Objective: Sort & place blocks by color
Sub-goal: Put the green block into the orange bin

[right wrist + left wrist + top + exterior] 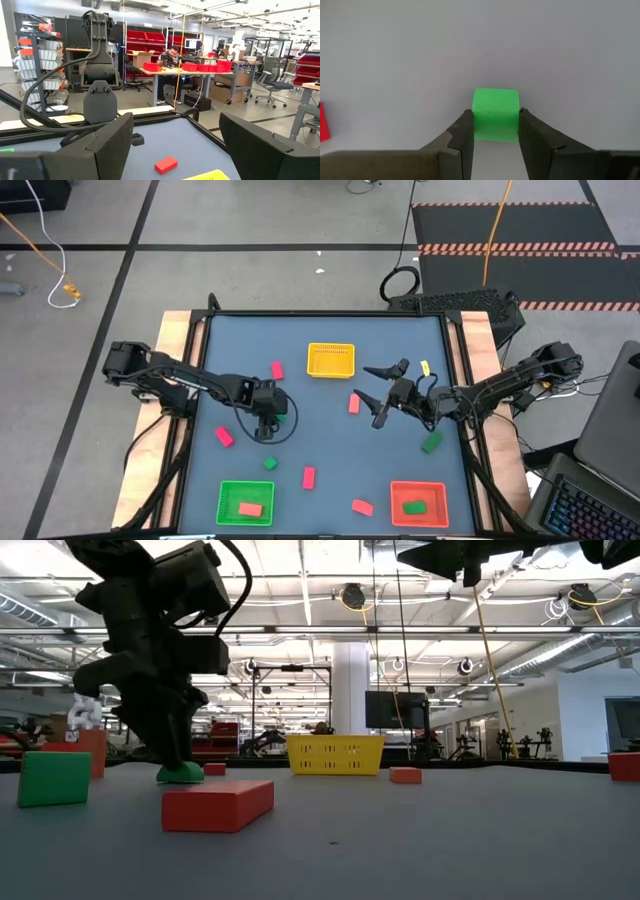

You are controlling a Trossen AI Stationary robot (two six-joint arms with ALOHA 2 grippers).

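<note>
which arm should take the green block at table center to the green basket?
Left. The left gripper is down at the table with its fingers either side of the green block, and the green basket is on its side. The right gripper hangs open, off the table.

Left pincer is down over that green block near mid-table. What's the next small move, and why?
Probably lift the block and carry it off. The left pincer has its fingers on either side of the green block, which sits on the table; the green basket is nearby. The right pincer waits open.
</note>
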